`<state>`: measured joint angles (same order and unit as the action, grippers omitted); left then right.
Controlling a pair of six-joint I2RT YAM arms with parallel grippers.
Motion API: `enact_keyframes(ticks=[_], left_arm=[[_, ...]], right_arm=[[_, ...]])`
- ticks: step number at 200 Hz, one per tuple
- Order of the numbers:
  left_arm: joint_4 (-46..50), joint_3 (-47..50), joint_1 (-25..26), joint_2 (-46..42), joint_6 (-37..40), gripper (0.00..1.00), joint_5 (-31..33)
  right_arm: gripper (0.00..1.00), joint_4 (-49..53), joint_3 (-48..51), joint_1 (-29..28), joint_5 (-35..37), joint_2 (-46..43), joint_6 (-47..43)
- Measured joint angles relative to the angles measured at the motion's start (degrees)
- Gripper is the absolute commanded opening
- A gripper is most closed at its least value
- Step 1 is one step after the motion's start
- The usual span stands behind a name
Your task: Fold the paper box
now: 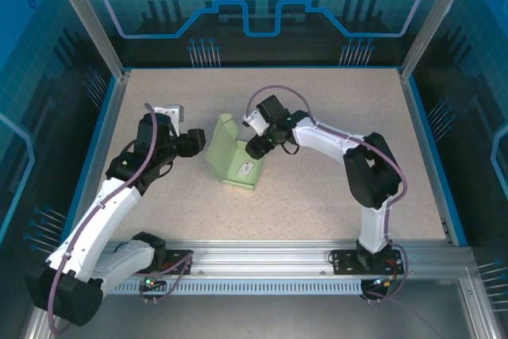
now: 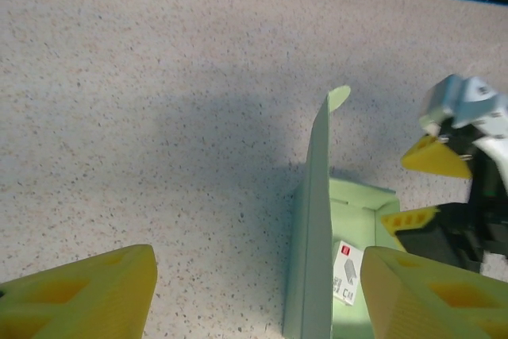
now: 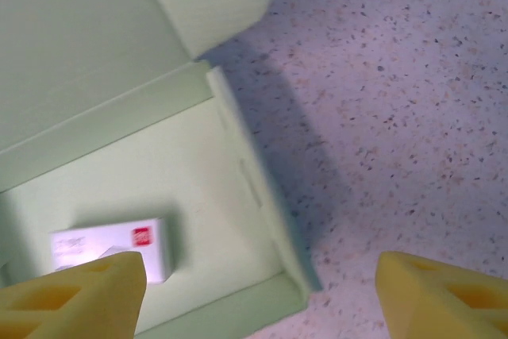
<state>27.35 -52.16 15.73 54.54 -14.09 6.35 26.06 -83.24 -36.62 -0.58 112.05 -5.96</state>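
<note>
- The paper box (image 1: 234,160) sits near the middle of the speckled surface (image 1: 333,109), between the two arms. It is half formed: a shallow tray with low walls, and one tall panel (image 2: 311,220) standing upright on its left side.
- A small white tag (image 3: 119,245) lies flat on the tray floor (image 3: 198,172). It bears a red square in one corner and grey print too small to read.
- Left jaws: spread wide, holding nothing, just beside the upright panel. Yellow fingertips (image 2: 87,295) frame the wrist view.
- Right jaws: also spread wide and empty, over the tray's right wall. Neither yellow fingertip (image 3: 75,299) is above the tag.
</note>
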Motion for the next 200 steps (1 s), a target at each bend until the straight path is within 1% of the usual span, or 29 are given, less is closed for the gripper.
enact_keyframes(ticks=[29,56,90,118,158,200], left_arm=[[-0.3,0.0,-0.1,-1.2,0.0,0.7,0.3],[-0.2,0.0,-0.2,-1.2,0.0,0.7,0.3],[-0.2,0.3,-0.2,-1.3,0.0,0.7,0.3],[-0.2,0.3,-0.2,-1.4,0.0,0.71,0.3],[-0.2,0.3,-0.2,-1.4,0.0,0.71,0.3],[-0.2,0.3,-0.2,-1.4,0.0,0.71,0.3]], right_arm=[[0.68,1.2,-4.0,0.0,1.2,5.7,-0.1],[0.55,2.8,-8.2,0.0,1.9,9.7,-0.5],[0.44,4.7,-11.6,0.0,2.1,12.1,-1.7],[0.36,6.1,-13.0,0.0,2.6,12.9,-3.0],[0.29,7.6,-13.0,0.1,3.6,13.0,-4.2],[0.27,7.6,-8.8,2.2,4.3,10.7,-2.9]])
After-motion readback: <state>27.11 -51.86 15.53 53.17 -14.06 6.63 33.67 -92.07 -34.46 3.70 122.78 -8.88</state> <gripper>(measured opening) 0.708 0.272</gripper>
